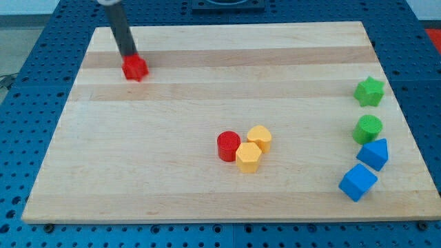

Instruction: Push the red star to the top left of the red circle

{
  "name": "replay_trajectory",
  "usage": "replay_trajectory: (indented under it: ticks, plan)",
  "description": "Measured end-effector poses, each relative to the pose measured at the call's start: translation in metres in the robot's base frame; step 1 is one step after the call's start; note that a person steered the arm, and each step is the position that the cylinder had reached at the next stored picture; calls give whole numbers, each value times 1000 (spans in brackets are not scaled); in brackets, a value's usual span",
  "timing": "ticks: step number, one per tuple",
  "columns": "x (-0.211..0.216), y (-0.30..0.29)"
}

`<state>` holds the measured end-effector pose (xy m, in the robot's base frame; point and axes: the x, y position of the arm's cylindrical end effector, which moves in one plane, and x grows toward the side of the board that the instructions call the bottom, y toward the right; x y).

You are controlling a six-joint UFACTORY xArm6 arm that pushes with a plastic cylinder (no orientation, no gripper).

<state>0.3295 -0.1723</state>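
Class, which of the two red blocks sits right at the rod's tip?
The red star, at the view's top left against my tip; the red circle sits mid-board beside yellow blocks.

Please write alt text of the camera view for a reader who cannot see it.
My tip touches the top edge of the red star block near the wooden board's top left, far from the red circle block at the centre, which touches one of two yellow blocks.

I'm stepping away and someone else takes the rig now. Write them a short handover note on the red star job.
My tip sits at the upper edge of the red star, touching it or nearly so, near the board's top left.
The red circle is mid-board, against one of two yellow blocks.
Done: the star already lies up and left of the circle, though far off.
Left: possibly bring it closer, towards the view's lower right.
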Motion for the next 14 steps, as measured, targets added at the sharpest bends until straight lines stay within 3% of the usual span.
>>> replay_trajectory:
  ticks: [1,2,3,4,5,7,8,10,11,12,13,14]
  plan:
    - [79,54]
    - [104,77]
    - [55,62]
    - [43,35]
    - [103,11]
    - [124,10]
    - [113,40]
    - [148,143]
    - [142,146]
    - [103,116]
    - [101,104]
    - [163,76]
